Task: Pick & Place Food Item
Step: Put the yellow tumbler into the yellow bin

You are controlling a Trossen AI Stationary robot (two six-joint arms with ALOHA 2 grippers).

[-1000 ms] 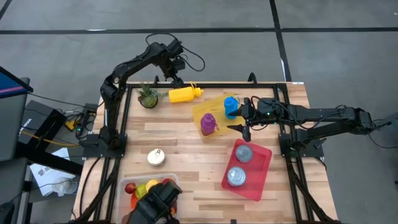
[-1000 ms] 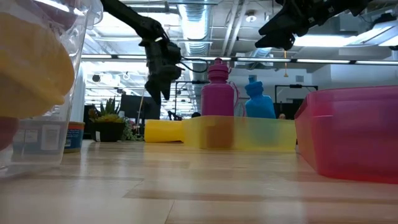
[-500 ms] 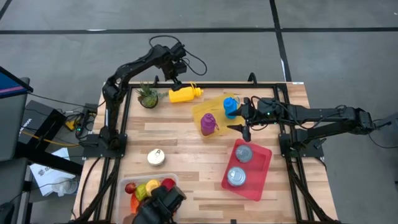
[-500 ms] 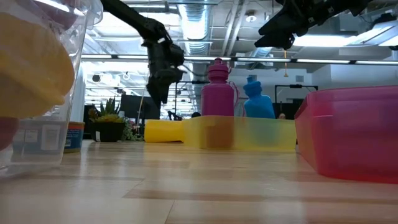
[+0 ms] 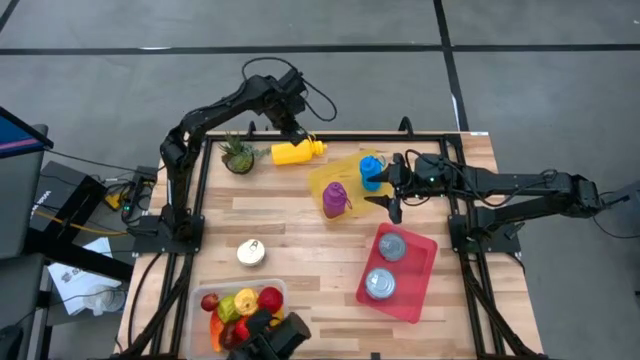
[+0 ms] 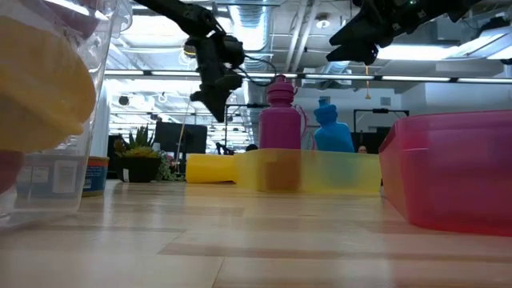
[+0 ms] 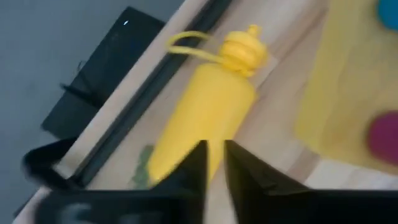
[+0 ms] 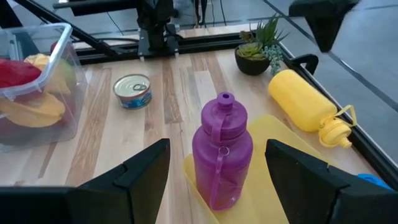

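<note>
Hovering above yellow bottle, left pincer closed.

- We see a yellow bottle lying on its side near the table's far edge, its cap towards the yellow tray; a small potted plant stands just beside its other end
- We find a purple bottle upright in the yellow tray; a blue bottle stands in the same tray, nearer the far edge
- We note a red tray near the table's right side, holding two cans: one at its far end, another nearer the front
- We spot a lone tin can on the bare wooden table, well apart from both trays
</note>
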